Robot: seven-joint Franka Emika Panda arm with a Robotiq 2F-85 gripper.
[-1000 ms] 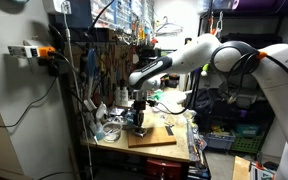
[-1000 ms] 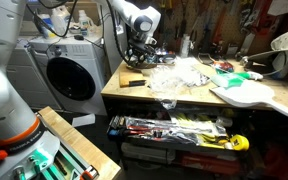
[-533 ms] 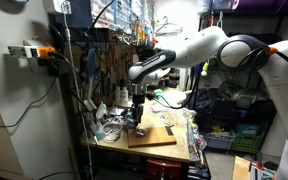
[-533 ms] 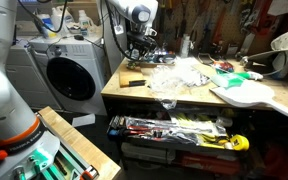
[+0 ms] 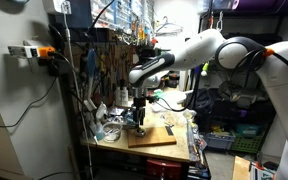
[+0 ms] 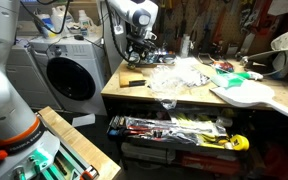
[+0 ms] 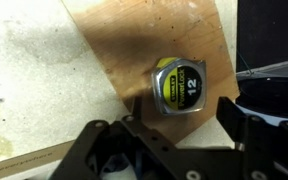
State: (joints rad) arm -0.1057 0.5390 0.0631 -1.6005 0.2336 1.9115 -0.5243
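Tape measure (image 7: 179, 85), yellow and chrome case, lies flat on wooden board (image 7: 124, 40), just ahead of the fingers (image 7: 234, 118) and roughly centred on the gap between them. Fingers are spread apart, clamped on nothing, not touching the case in wrist view. Only bare board lies between fingertips and tape. Board sits on pale counter (image 7: 24, 60), its edge running diagonally past the finger on the view's left. In an exterior view the arm (image 5: 184, 55) points the fingers straight down over the board. In an exterior view crumpled clear plastic (image 6: 179, 72) and a dark hand tool (image 6: 134, 83) lie on the counter, well apart from the fingers.
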